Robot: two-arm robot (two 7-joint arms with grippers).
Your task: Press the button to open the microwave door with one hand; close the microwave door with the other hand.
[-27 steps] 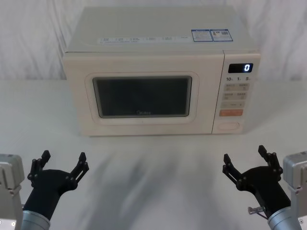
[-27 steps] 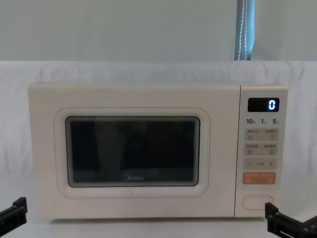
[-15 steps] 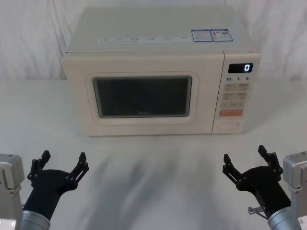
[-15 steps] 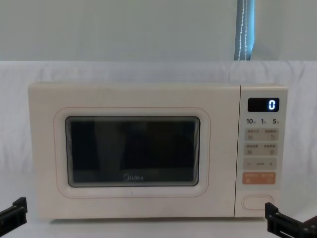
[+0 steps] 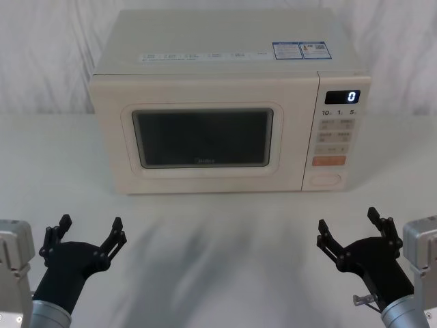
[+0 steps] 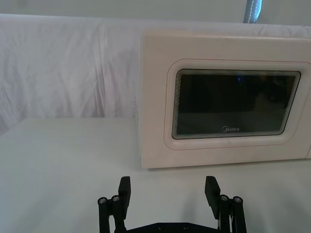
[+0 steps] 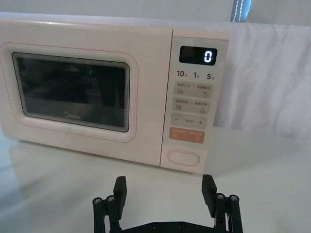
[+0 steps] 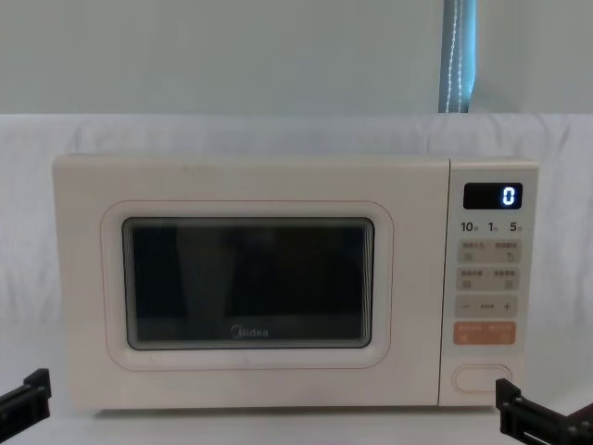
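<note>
A cream microwave stands at the back of the white table, its microwave door (image 5: 205, 140) (image 8: 250, 283) (image 6: 233, 109) (image 7: 73, 92) shut flush with the body. The button (image 5: 325, 180) (image 8: 480, 379) (image 7: 183, 158), a blank cream pill-shaped key, sits at the bottom of the control panel under an orange key. My left gripper (image 5: 85, 236) (image 6: 167, 191) is open near the table's front left, well short of the door. My right gripper (image 5: 354, 229) (image 7: 164, 190) is open at the front right, roughly in line with the button but far from it.
The display (image 5: 343, 97) reads 0. A white cloth (image 5: 41, 61) hangs behind the microwave. Bare white table (image 5: 218, 239) lies between the grippers and the microwave front.
</note>
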